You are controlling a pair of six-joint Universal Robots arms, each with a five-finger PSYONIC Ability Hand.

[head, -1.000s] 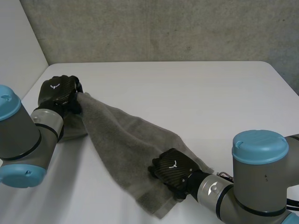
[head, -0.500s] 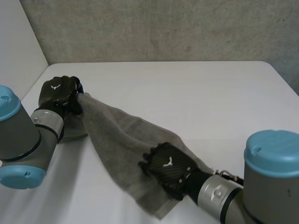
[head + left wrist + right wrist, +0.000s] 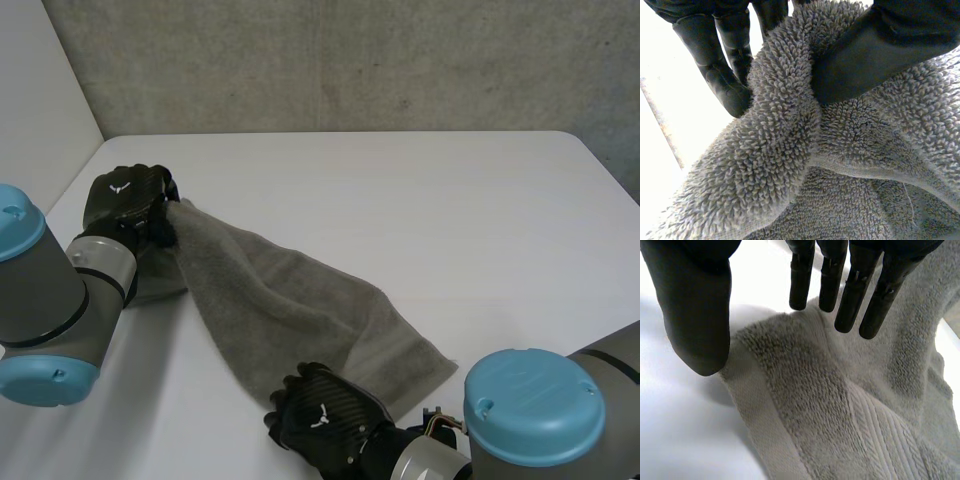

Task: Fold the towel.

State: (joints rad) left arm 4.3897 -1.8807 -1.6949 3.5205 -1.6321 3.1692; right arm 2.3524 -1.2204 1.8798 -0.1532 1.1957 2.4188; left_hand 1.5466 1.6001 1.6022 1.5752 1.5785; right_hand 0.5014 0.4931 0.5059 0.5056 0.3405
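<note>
While our left hand (image 3: 125,200) pinched the towel (image 3: 290,300), we needed our open right hand (image 3: 325,425) to catch the corner fully.

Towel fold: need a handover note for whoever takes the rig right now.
Left hand: shut on the towel, pinching its bunched far end near the far-left corner of the table.
Right hand: open, fingers straight, over the towel's near corner, not gripping it.
Towel: a diagonal strip between the two hands, its near end flat on the table.
Done: one end grasped; no fold made yet.
Left: probably grasp the near corner, bring the ends together, then flatten.
</note>
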